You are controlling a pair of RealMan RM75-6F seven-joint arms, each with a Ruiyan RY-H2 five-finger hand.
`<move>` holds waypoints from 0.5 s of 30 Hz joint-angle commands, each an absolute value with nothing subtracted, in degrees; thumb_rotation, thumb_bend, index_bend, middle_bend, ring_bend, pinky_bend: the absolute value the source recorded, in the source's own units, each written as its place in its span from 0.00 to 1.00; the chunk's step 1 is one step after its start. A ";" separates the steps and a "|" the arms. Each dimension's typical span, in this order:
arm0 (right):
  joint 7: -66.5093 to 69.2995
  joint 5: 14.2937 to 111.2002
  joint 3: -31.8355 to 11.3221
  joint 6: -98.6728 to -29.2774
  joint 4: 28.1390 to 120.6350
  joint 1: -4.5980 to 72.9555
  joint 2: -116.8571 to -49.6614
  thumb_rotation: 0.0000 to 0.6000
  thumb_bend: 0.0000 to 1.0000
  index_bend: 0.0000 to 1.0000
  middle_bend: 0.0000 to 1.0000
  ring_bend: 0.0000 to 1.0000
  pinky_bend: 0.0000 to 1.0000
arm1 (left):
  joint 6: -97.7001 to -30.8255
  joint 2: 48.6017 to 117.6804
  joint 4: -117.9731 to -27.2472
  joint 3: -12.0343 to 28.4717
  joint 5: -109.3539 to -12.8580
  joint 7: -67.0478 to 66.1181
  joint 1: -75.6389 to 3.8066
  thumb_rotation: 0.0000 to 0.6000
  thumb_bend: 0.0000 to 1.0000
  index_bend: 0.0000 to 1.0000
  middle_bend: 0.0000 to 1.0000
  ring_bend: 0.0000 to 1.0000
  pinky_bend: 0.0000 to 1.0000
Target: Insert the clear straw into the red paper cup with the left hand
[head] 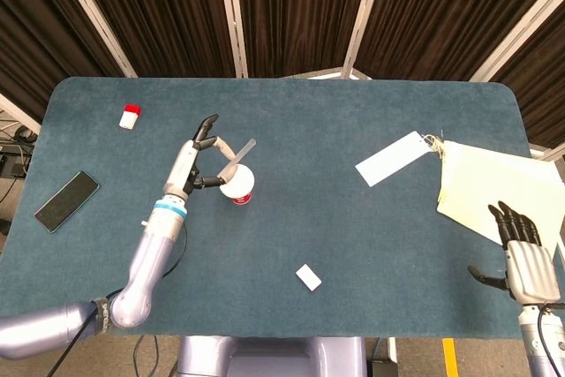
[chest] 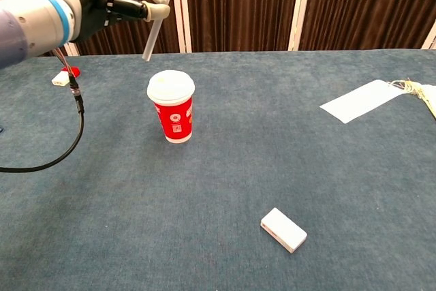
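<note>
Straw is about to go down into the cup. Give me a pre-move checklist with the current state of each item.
1. Clear straw held by the left robot hand: ok, pinched near its middle.
2. Straw tip above the red paper cup: not quite, tip hangs above and just left of the lid, not yet touching.
3. Straw lined up with the lid hole: cannot tell, no hole shows; the straw is tilted.
4. Cup upright on the table: ok.
5. Right robot hand out of the way: ok, at the table's near right edge, holding nothing.
</note>
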State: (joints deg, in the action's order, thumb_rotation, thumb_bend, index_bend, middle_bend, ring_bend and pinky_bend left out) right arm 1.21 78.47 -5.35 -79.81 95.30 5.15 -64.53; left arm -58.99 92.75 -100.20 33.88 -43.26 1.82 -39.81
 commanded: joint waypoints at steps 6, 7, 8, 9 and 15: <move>1.35 78.40 -5.35 -80.04 95.51 4.94 -64.32 1.00 0.14 0.01 0.00 0.00 0.00 | -57.23 94.20 -95.64 33.04 -44.02 5.07 -41.94 1.00 0.36 0.58 0.00 0.00 0.00; 1.38 78.40 -5.35 -80.05 95.52 4.92 -64.30 1.00 0.14 0.01 0.00 0.00 0.00 | -57.15 94.30 -95.38 32.97 -44.16 5.43 -41.99 1.00 0.36 0.58 0.00 0.00 0.00; 1.38 78.38 -5.34 -80.04 95.54 4.90 -64.27 1.00 0.14 0.01 0.00 0.00 0.00 | -57.07 94.51 -94.81 32.76 -44.22 5.78 -42.11 1.00 0.36 0.58 0.00 0.00 0.00; 1.34 78.33 -5.34 -80.02 95.55 4.89 -64.25 1.00 0.14 0.01 0.00 0.00 0.00 | -56.92 94.68 -94.30 32.54 -44.25 6.00 -42.27 1.00 0.36 0.58 0.00 0.00 0.00; 1.20 78.27 -5.35 -79.98 95.63 4.90 -64.26 1.00 0.14 0.01 0.00 0.00 0.00 | -56.07 95.38 -91.32 31.69 -44.89 7.72 -43.03 1.00 0.36 0.58 0.00 0.00 0.00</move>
